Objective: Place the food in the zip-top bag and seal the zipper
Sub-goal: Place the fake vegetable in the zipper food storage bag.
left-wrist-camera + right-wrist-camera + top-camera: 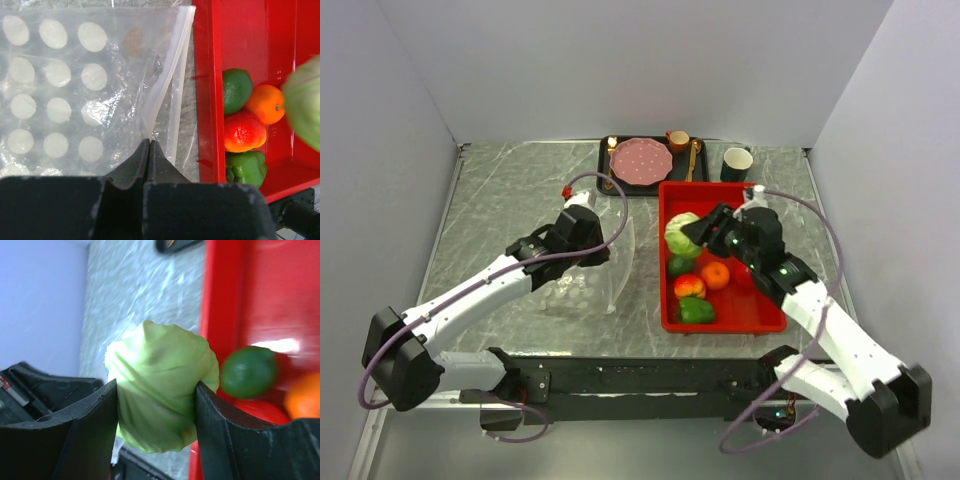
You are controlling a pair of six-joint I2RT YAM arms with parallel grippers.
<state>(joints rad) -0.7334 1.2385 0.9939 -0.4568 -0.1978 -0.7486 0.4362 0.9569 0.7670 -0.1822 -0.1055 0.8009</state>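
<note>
On the desk (pixel 520 190), left of the red tray (pixel 760 312), the zip-top bag (pixel 75 100) lies with its raised mouth edge towards the tray. It is clear plastic with a pale dot pattern. The zipper (pixel 172 85) runs as a narrow white strip along that edge, just beside the tray's left wall. No food can be made out inside the bag.

Left claw (pixel 149 145): clenched, jaws pressed together. They pinch the bag's film near the middle of the zipper, and the strip bows up from that point.

Right claw (pixel 156 386): grasping the pale green cabbage (pixel 160 385), one finger on each side. It holds the cabbage over the left part of the tray, close to the left wall. The cabbage is clear of the tray floor.

Remaining food in the tray:
- The dark green avocado (pixel 678 265), the orange (pixel 716 275), the red-yellow fruit (pixel 689 287) and the green pepper (pixel 697 311) are bunched together near the left wall.
- The red apple cannot be made out with certainty beside the right arm.

At the far edge of the desk, a pink plate (pixel 640 160) rests on a black tray (pixel 604 180). A dark cup (pixel 736 162) stands to its right.
</note>
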